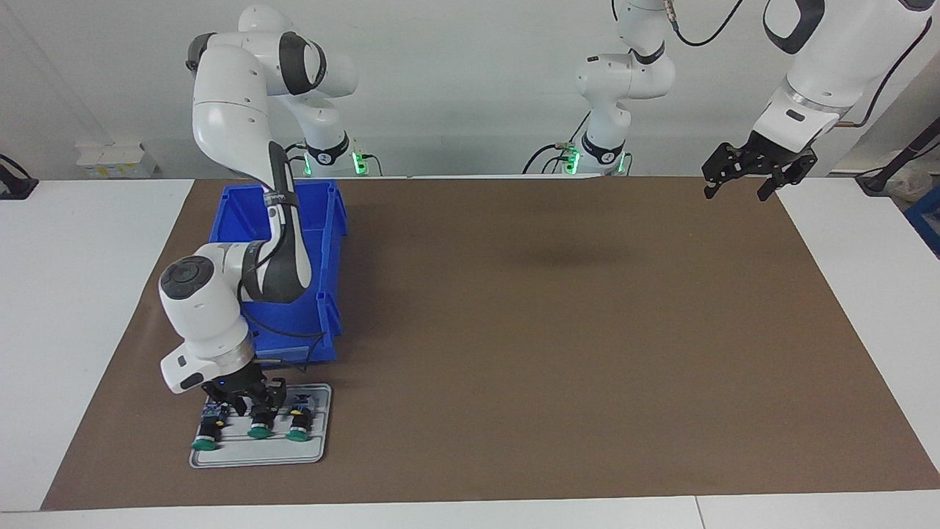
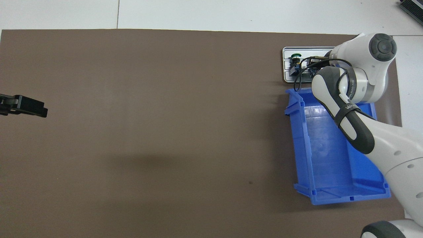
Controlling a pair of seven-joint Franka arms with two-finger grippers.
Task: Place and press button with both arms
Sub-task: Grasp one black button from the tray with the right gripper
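Three green-capped switches lie side by side on a grey tray (image 1: 317, 450) near the table edge farthest from the robots, at the right arm's end. The button (image 1: 261, 426) is the middle one, its green cap pointing away from the robots. My right gripper (image 1: 253, 399) is down on the tray at this button's rear body. In the overhead view the right arm's wrist covers both. My left gripper (image 1: 742, 184) hangs open and holds nothing, high over the mat's side at the left arm's end; its black tip (image 2: 33, 109) shows in the overhead view.
A blue bin (image 1: 323, 220) (image 2: 330, 165) stands right beside the tray (image 2: 286, 66), nearer to the robots, under the right arm. One twin switch (image 1: 208, 433) has a blue rear block. Another twin (image 1: 299, 425) (image 2: 295, 59) lies toward the left arm's end. A brown mat (image 1: 551, 330) covers the table.
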